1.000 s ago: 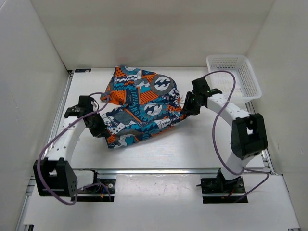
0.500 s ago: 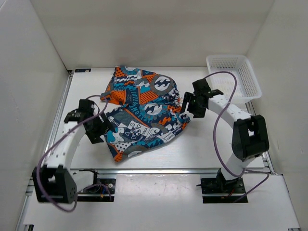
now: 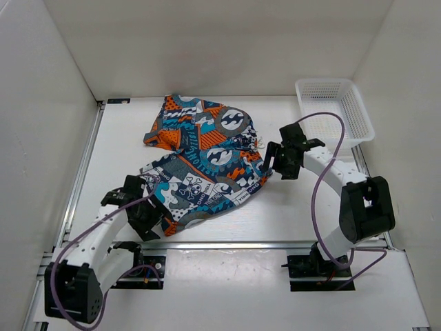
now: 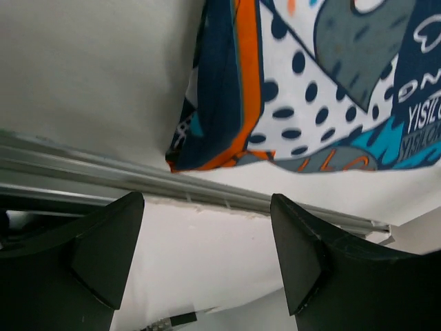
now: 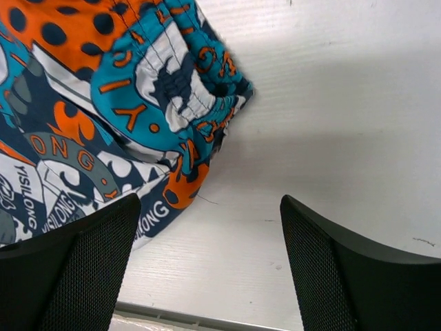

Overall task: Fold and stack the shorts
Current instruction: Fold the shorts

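The patchwork-print shorts lie folded over on the white table, spread from the back centre to the front left. My left gripper is open and empty just off their near-left corner; that corner shows in the left wrist view above the open fingers. My right gripper is open and empty at the shorts' right edge; the gathered waistband shows in the right wrist view ahead of the open fingers.
A white mesh basket stands at the back right. A metal rail runs along the table's front edge, close to the left gripper. White walls enclose the table on the left, back and right.
The left gripper pulled the shorts' left part toward the front, let go and drew back to the front left. The right gripper let go of the right edge and moved slightly away.
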`<act>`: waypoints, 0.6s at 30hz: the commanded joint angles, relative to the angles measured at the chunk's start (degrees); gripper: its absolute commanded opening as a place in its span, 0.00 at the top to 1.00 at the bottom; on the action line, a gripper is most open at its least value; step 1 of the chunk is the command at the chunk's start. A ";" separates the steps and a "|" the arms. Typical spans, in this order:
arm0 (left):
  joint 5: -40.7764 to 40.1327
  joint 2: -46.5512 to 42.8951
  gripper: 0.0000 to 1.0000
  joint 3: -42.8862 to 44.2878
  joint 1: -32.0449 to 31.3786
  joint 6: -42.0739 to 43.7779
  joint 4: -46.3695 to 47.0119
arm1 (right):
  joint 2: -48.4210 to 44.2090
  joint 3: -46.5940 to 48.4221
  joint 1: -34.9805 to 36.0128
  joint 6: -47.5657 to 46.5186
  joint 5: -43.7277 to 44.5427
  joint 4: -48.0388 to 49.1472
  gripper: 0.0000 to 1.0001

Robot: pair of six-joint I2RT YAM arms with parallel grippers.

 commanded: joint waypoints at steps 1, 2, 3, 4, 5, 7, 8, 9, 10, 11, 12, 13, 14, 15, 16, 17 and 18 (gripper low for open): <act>-0.05 3.15 0.15 -0.51 -0.28 -2.50 7.55 | -1.28 -1.13 0.16 0.37 -2.18 2.18 0.13; -1.11 6.38 0.17 -0.51 -0.28 -2.51 8.44 | -1.27 -1.13 0.16 0.98 -2.88 2.19 0.13; -2.95 8.24 0.19 -0.51 -0.28 -2.51 9.14 | -0.67 -1.65 0.16 0.99 -3.41 2.80 0.13; -3.92 10.18 0.20 0.36 -0.28 -2.51 9.76 | 0.04 -1.66 0.16 1.51 -3.94 2.80 0.15; -4.63 12.11 0.23 0.89 -0.28 -1.81 10.29 | 0.04 -1.66 0.16 2.04 -4.47 4.11 0.15; -6.21 17.38 0.41 1.78 -0.28 -1.02 11.87 | 2.58 -1.66 -0.36 2.57 -5.34 4.99 0.15; -6.74 18.79 0.50 2.30 -0.80 -1.01 12.40 | 3.46 -1.66 -0.37 2.57 -5.96 6.05 0.16; -7.79 21.42 0.59 2.30 -0.80 -0.49 12.93 | 5.30 -1.14 -0.89 2.57 -6.49 6.06 0.16; -8.41 22.66 0.76 3.00 -0.80 -0.48 13.45 | 6.27 -1.13 -0.90 2.57 -6.49 6.75 0.18; -9.28 23.72 0.83 4.22 -0.80 0.39 13.46 | 7.15 -0.52 -0.90 3.18 -6.49 7.37 0.18; -9.29 25.64 0.90 4.85 -0.80 0.39 13.46 | 8.73 0.01 -0.90 3.19 -7.02 7.37 0.21; -9.99 26.45 0.90 5.63 -0.80 0.39 13.46 | 9.53 0.01 -0.90 3.19 -7.02 7.98 0.22; -10.52 26.98 0.90 6.43 -0.20 0.39 13.46 | 10.14 0.53 -0.90 3.71 -7.02 7.99 0.25; -10.52 27.68 0.90 8.43 -0.19 1.00 13.46 | 11.46 0.54 -0.90 4.24 -7.54 8.60 0.27; -11.65 27.68 0.90 9.59 -0.19 1.01 13.46 | 11.99 0.54 -0.90 4.24 -7.55 9.13 0.34; -12.27 28.47 0.90 10.82 0.33 1.01 13.46 | 12.52 1.06 -0.90 5.02 -8.16 9.13 0.40; -12.80 29.08 0.90 13.35 1.56 1.71 13.46 | 13.13 1.07 -0.90 5.03 -8.69 9.92 0.47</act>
